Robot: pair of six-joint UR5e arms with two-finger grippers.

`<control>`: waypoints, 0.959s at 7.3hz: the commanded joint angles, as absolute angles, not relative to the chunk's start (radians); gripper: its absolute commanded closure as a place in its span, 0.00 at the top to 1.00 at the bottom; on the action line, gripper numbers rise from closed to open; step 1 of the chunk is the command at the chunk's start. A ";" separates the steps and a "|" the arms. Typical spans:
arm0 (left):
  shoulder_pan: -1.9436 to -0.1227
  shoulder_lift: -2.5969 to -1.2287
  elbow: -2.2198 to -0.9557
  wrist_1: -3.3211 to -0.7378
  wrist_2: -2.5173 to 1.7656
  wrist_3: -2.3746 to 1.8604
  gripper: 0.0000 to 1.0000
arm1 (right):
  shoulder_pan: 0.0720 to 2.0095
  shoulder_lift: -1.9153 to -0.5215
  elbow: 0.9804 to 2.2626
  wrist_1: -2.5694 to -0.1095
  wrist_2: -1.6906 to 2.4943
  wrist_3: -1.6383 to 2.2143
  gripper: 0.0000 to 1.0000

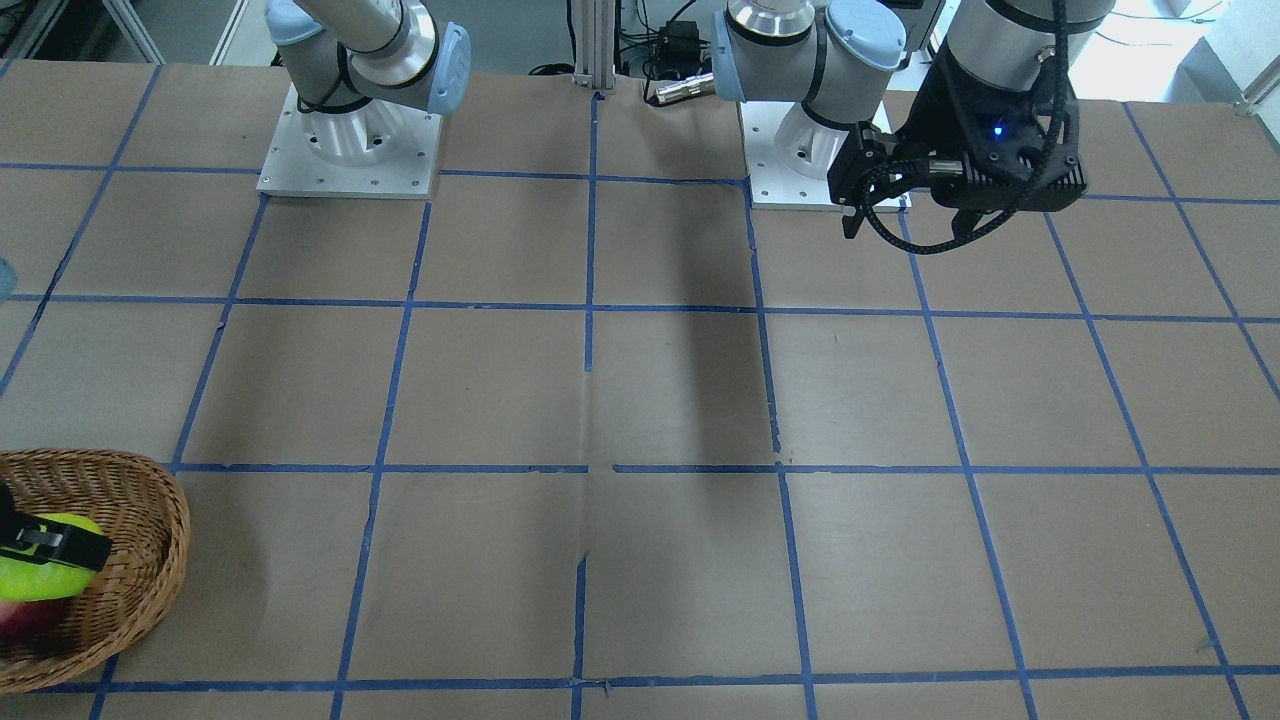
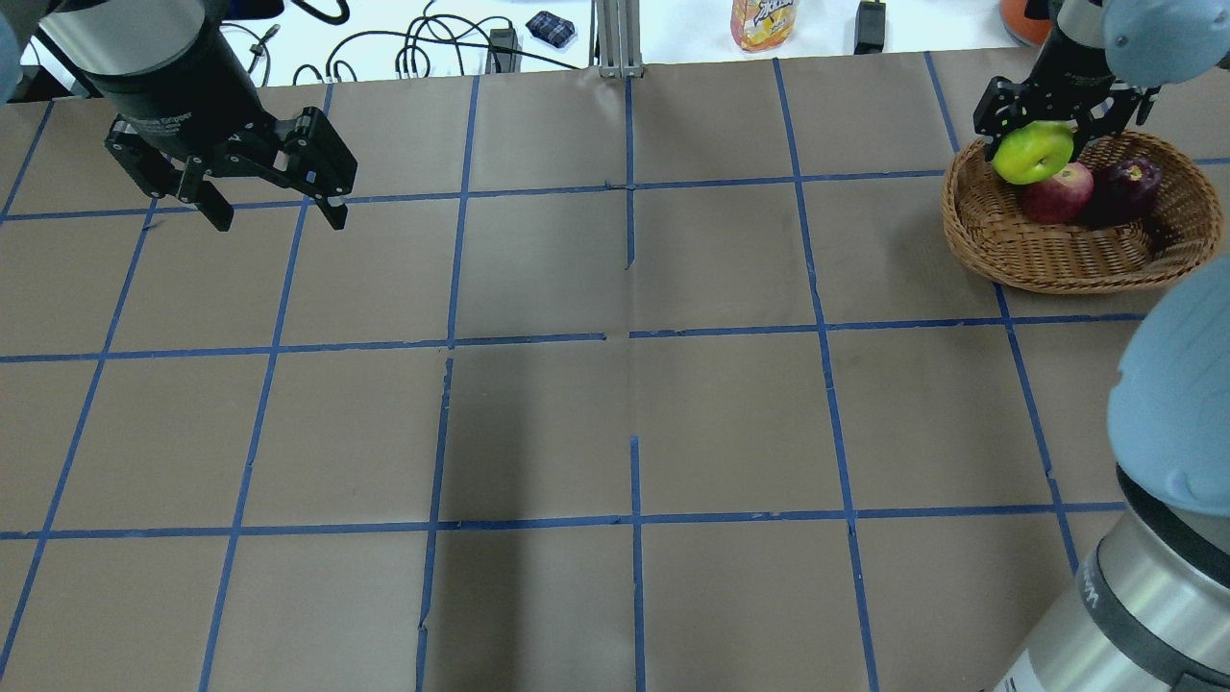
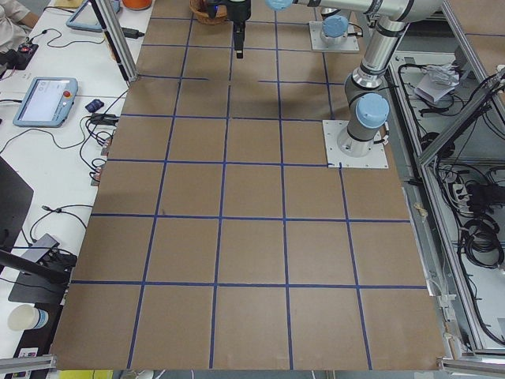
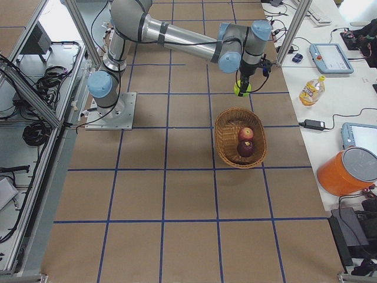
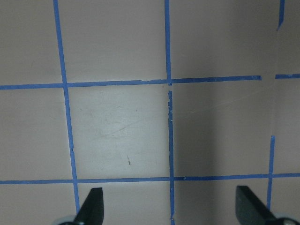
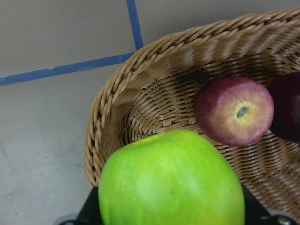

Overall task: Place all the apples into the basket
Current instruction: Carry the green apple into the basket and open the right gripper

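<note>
Clamping green apple (image 2: 1030, 156) with right gripper (image 2: 1040, 135), pinched on both sides between the fingers. Holding it in the air over one end of the basket (image 2: 1057, 261), above the rim, clear of the weave. Spotting red apple (image 2: 1057, 192) down inside the basket, below the right gripper and just off to one side, yellowish stem end up. Spotting dark maroon apple (image 2: 1122, 187) right beside the red one, on the side away from the right gripper, also in the basket; looks touching. From right wrist cam: green apple filling the space at the fingers, basket wall and the other two apples beneath.

Running left gripper (image 2: 281, 217) spread wide, nothing between the fingers. Hovering above bare table (image 2: 730, 423), only blue tape lines (image 5: 168, 140) under it. Well apart from right gripper, basket and all three apples, at the opposite end of the table.
</note>
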State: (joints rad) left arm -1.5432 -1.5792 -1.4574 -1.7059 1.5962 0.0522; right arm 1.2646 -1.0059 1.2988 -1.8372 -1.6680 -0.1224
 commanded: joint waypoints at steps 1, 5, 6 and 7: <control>-1.543 -1.578 -1.457 -1.701 1.597 0.052 1.00 | 1.258 -0.960 1.305 -1.851 -1.669 -0.121 0.00; -1.543 -1.578 -1.457 -1.701 1.595 0.052 1.00 | 1.215 -0.948 1.425 -1.992 -1.664 -0.132 1.00; -1.543 -1.578 -1.457 -1.701 1.600 0.055 1.00 | 1.189 -0.963 1.424 -2.023 -1.657 -0.132 1.00; -1.543 -1.578 -1.457 -1.701 1.603 0.058 1.00 | 1.187 -1.021 1.424 -1.999 -1.658 -0.132 1.00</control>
